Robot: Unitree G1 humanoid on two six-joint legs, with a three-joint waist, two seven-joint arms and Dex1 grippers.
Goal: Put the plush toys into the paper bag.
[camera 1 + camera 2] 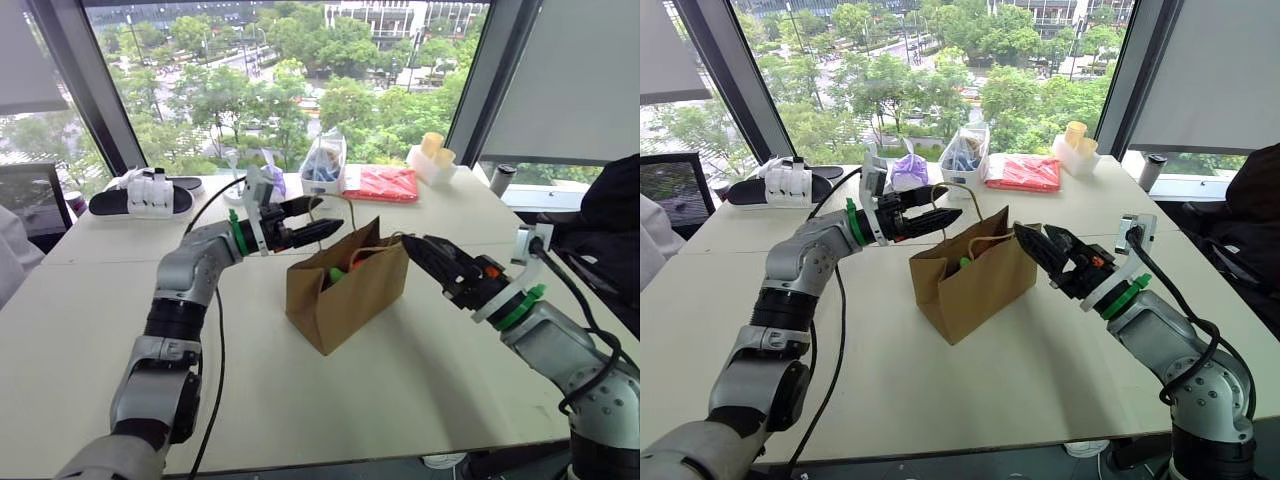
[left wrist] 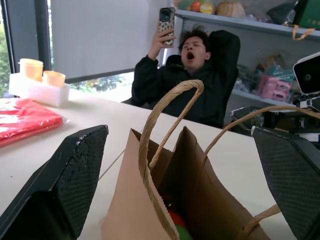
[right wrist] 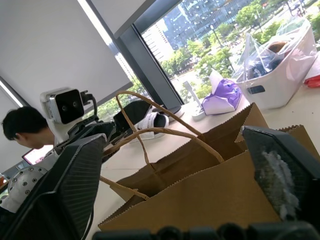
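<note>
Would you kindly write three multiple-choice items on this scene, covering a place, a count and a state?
1. Where is the bright green fuzzy plush toy?
A. inside the brown kraft paper bag
B. beside the red flat packet
C. on the floor

2. How many yellow cups stand on the white tray by the window?
A. one
B. two
C. four

3. How are the left gripper and right gripper?
A. both shut
B. one shut
C. both open

Key: 1 A, green shows in the bag's mouth; 2 B, two cups side by side; 3 C, each wrist view shows fingers wide apart around the bag.
</note>
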